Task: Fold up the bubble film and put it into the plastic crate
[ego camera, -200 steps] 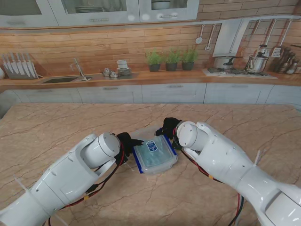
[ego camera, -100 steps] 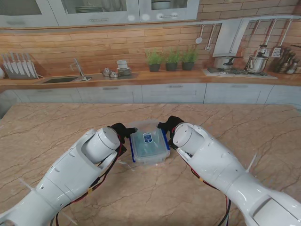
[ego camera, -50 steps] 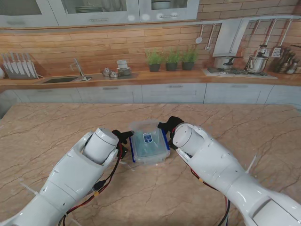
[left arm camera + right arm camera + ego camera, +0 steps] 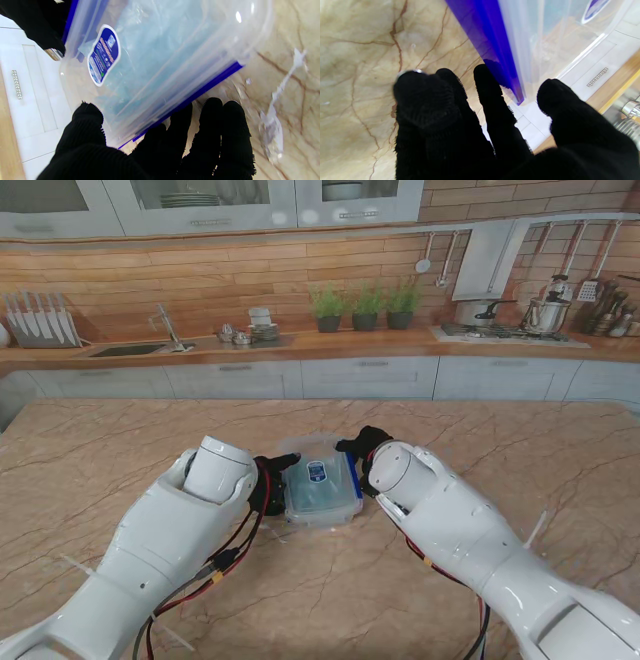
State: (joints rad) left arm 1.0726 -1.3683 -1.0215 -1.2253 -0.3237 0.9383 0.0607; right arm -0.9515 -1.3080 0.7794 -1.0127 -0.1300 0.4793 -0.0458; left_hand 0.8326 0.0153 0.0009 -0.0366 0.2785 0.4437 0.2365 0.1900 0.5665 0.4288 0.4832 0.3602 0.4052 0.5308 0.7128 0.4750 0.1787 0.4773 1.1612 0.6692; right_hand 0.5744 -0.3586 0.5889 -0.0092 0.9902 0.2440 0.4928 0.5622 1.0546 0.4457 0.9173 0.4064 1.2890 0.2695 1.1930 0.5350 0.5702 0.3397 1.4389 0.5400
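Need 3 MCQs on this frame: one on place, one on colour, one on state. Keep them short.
1. Where does the plastic crate sit in the stand view?
A. between the two robot hands
B. at the table's far left corner
C. on the kitchen counter by the sink

2. What colour are the crate's side clips?
A. red
B. blue
C. yellow

3. What is the state of the crate?
A. lid closed, bluish bubble film showing through it
B. lid off, nothing inside
C. tipped upside down

Answers:
1 A: the left robot hand and the right robot hand flank it.
2 B: both wrist views show blue strips along its edges.
3 A: the labelled lid is on top, with film visible beneath.
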